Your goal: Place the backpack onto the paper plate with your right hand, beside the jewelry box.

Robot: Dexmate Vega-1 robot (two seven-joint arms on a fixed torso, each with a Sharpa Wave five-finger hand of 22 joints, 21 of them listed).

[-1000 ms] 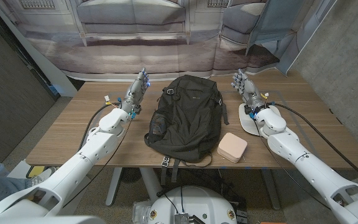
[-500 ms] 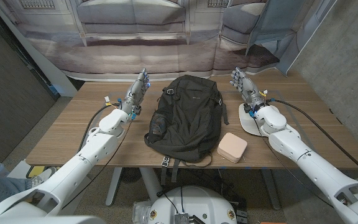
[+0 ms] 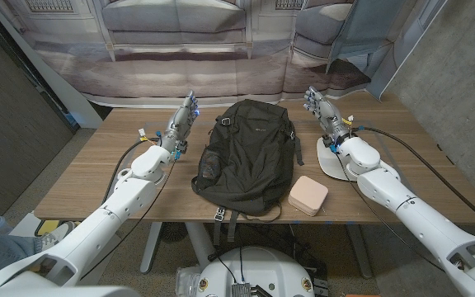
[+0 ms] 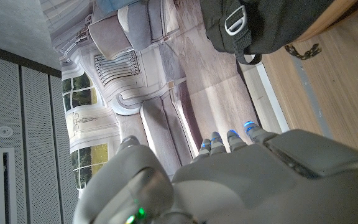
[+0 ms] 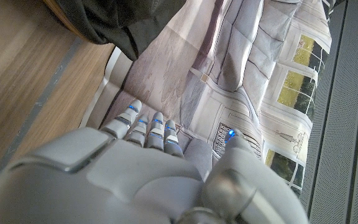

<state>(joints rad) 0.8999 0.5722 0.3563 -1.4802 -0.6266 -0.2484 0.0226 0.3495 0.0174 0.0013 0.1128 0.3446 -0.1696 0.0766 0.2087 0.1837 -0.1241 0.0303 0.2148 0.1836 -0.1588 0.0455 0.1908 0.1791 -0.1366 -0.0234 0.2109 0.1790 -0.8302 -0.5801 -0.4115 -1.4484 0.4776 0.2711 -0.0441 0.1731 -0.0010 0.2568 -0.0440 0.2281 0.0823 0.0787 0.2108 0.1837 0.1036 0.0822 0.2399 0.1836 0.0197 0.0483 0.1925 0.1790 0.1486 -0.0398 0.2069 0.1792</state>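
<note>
flanking backpack (image 3: 248, 154): jewelry box (image 3: 308, 195), partly hidden paper plate (image 3: 328, 160)

Right hand (image 5: 148, 177) from behind, fingers (image 5: 143, 129) straight, apart from dark backpack (image 5: 120, 22) on table (image 5: 23, 81).

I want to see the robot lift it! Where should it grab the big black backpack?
Probably the top carry handle of the backpack, at its far end. The bag lies flat, so the right hand, open beside that end, could reach in sideways from the right.
</note>
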